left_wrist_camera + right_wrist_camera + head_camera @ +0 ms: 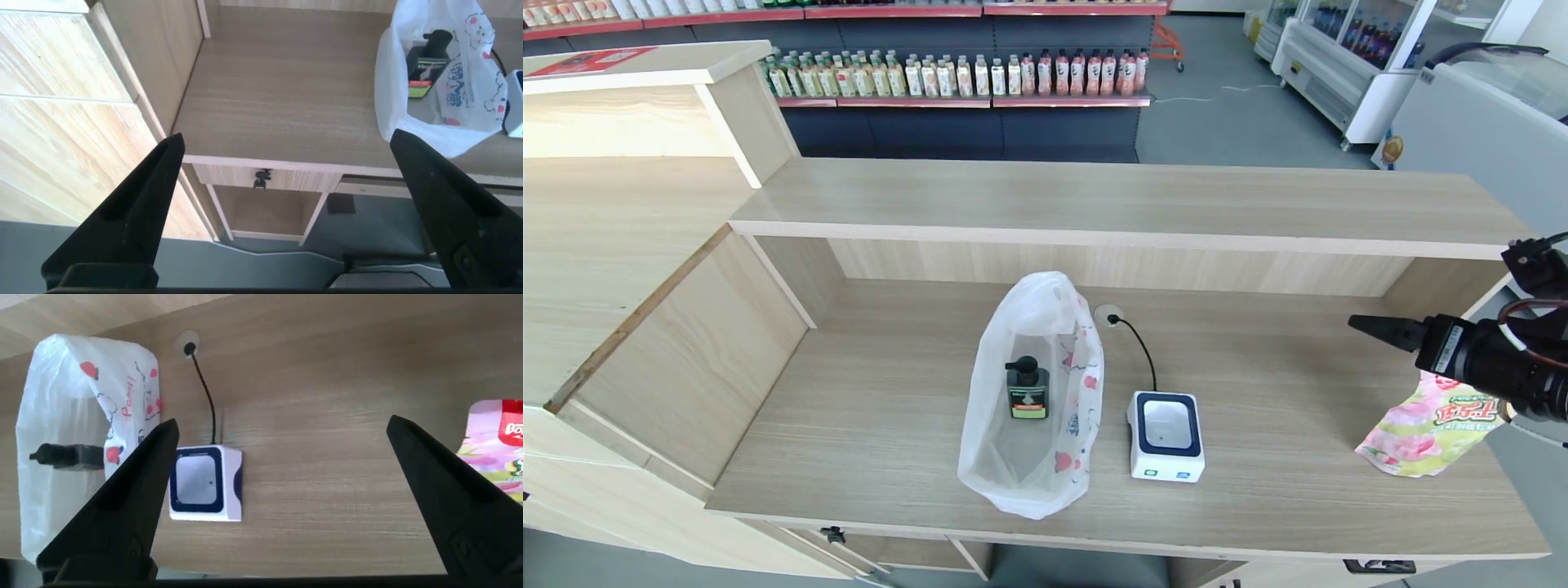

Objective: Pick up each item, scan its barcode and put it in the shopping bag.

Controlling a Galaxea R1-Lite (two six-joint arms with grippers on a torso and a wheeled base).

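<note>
Right fingers (122,506): spread wide, empty, over the tabletop's (1258,457) right end.
Pouch (1429,425): flat at the right edge, partly under the right arm; outside the finger gap, to the robot's right of it.
Left fingers (131,212): wide, empty, off the front-left edge, well apart from the pouch.
Nearer arm: right.
Scanner (1166,433): between pouch and shopping bag (980,425).
Pump bottle (1027,390): upright inside the bag.

Matt wood-grain counter (890,408), thin translucent plastic shopping bag (1045,302), glossy printed pouch (1421,441).
</note>
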